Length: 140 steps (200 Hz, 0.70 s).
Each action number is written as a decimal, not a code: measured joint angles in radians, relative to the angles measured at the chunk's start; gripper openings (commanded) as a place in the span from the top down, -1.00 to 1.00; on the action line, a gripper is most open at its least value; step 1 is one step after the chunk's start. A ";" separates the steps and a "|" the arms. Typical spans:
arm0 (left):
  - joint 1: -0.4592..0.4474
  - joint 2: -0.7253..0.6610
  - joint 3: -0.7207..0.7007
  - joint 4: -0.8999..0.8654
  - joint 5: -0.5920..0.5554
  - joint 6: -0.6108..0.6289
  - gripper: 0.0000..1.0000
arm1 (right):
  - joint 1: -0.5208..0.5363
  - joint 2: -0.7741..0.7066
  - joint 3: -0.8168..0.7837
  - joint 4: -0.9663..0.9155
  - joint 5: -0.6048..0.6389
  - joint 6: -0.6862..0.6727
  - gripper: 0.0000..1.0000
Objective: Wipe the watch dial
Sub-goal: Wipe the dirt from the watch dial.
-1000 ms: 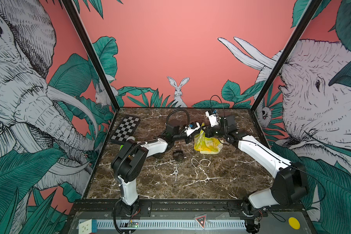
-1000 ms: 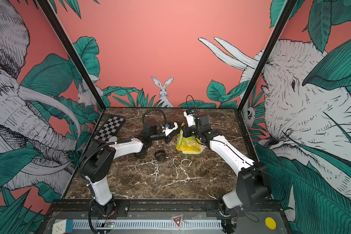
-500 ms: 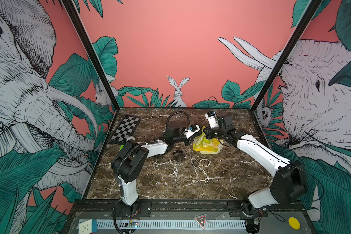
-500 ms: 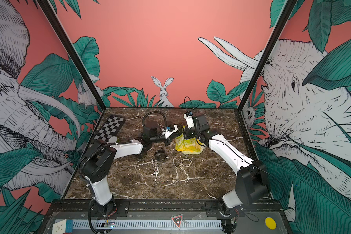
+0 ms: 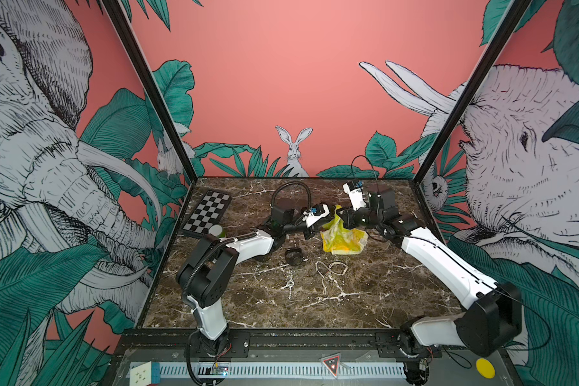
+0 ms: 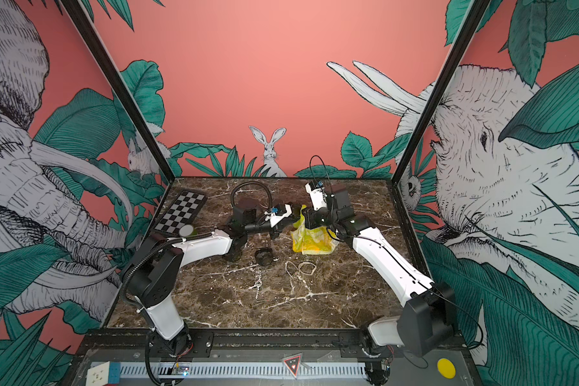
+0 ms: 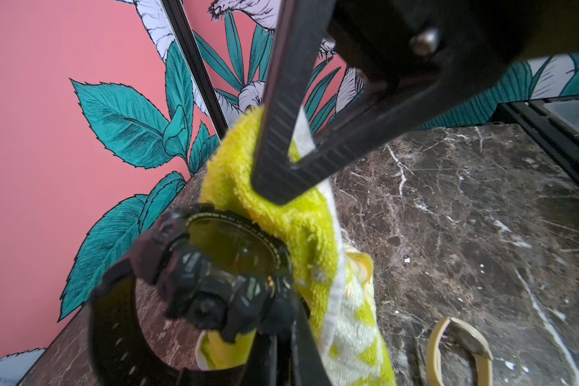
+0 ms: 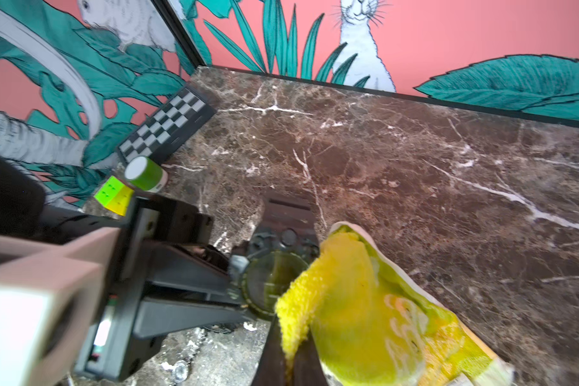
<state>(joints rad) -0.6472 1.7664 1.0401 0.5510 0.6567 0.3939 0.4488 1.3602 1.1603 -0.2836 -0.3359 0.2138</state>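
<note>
Dial wipe, near the tabletop's (image 5: 281, 300) far edge.
Left gripper (image 8: 239, 295) clamps watch (image 7: 211, 284); right gripper (image 7: 281, 180) pinches cloth (image 7: 301, 234) touching the dial's (image 7: 229, 245) edge; its centre lies just beyond, toward the left arm (image 5: 248, 247).

The chunky black watch (image 7: 214, 277) is clamped in the left hand (image 8: 236, 287), its round dial (image 7: 234, 247) tilted upward. The yellow terry towel (image 7: 305, 240) is pinched in the right hand (image 7: 276, 188). It drapes below that hand, touches the dial's rim and reaches the desk (image 7: 465, 217).
</note>
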 measured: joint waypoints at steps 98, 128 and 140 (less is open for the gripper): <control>0.004 0.002 0.018 -0.045 0.047 0.000 1.00 | 0.000 0.064 0.000 0.089 -0.086 0.050 1.00; 0.006 0.005 0.018 -0.054 0.047 -0.001 1.00 | 0.000 0.080 0.000 0.097 -0.078 0.052 1.00; 0.008 0.008 0.018 -0.054 0.050 -0.002 1.00 | 0.000 0.084 0.000 0.096 -0.059 0.051 1.00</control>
<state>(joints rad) -0.6395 1.7748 1.0576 0.4969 0.7071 0.3920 0.4492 1.4437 1.1599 -0.1875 -0.3946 0.2646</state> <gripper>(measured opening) 0.072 0.056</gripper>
